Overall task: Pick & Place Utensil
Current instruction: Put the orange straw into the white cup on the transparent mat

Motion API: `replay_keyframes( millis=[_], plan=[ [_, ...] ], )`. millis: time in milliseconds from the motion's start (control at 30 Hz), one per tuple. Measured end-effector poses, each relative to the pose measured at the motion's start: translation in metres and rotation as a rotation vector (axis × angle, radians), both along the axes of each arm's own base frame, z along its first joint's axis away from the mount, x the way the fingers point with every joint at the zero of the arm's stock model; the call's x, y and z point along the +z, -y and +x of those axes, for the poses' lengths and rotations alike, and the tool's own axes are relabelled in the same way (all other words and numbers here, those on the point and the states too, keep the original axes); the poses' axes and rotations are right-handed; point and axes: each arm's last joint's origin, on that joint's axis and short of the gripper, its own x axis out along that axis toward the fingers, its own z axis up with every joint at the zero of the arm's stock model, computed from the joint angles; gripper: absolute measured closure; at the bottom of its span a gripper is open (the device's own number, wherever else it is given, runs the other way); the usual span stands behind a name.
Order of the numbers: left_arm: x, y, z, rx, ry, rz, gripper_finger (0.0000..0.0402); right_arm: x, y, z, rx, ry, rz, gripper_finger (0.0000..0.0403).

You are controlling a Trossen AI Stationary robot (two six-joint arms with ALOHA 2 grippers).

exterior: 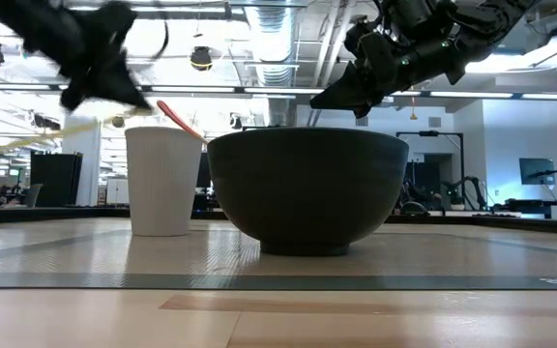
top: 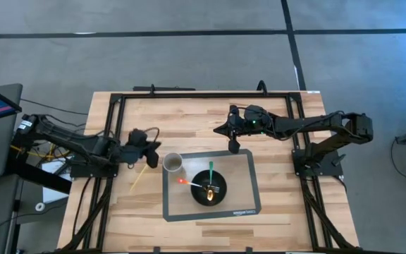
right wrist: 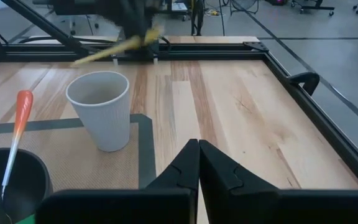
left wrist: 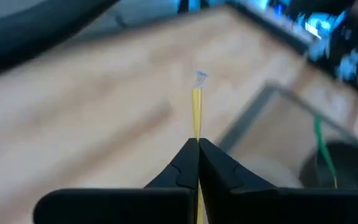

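Note:
My left gripper (top: 148,156) hovers left of the white paper cup (top: 173,163), shut on a yellow utensil (top: 138,178). The cup stands upright on a grey mat (top: 245,201), beside a black bowl (top: 210,188). Green (top: 211,171) and orange (top: 183,181) utensils lean in the bowl. My right gripper (top: 235,147) hangs shut above the mat's far edge and holds nothing; its wrist view shows the shut gripper (right wrist: 199,148), the cup (right wrist: 99,109) and the orange utensil (right wrist: 18,127). In the low view the cup (exterior: 162,179) and bowl (exterior: 307,188) sit side by side. My left gripper pinches the yellow utensil's thin handle (left wrist: 196,127) between its two fingertips (left wrist: 182,163). A short stretch of the handle sticks out past the tips. The utensil is lifted clear of the table and lies nearly level (exterior: 27,142). Its long free part points toward the table's near left (top: 132,189).
A black frame rail (top: 189,94) runs around the wooden table (top: 104,212). Bare wood lies left of the mat and near the front edge. A spoon's gold head lies in the bowl. Both arm bases stand at the table's sides.

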Motion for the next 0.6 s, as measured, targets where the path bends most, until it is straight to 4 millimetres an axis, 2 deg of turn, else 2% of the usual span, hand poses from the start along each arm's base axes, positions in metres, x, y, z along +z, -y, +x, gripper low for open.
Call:
replay_keyframes(
  millis=[167,300,400,500,600],
  plan=[
    [0.054,-0.001,0.009,0.047,0.111,0.244,0.0397,0.0,0.0,0.0,0.0,0.0,0.0,0.0402],
    [0.085,0.003,0.018,-0.039,0.259,0.422,0.0397,0.0,0.0,0.0,0.0,0.0,0.0,0.0402],
    [0.092,0.008,0.025,-0.186,0.366,0.545,0.0397,0.0,0.0,0.0,0.0,0.001,0.0,0.0402],
    [0.088,0.015,0.034,-0.329,0.429,0.65,0.0397,0.0,0.0,0.0,0.0,0.001,0.0,0.0402],
    [0.08,0.019,0.043,-0.377,0.461,0.687,0.0397,0.0,0.0,0.0,0.0,0.001,0.0,0.0402]
  ],
)
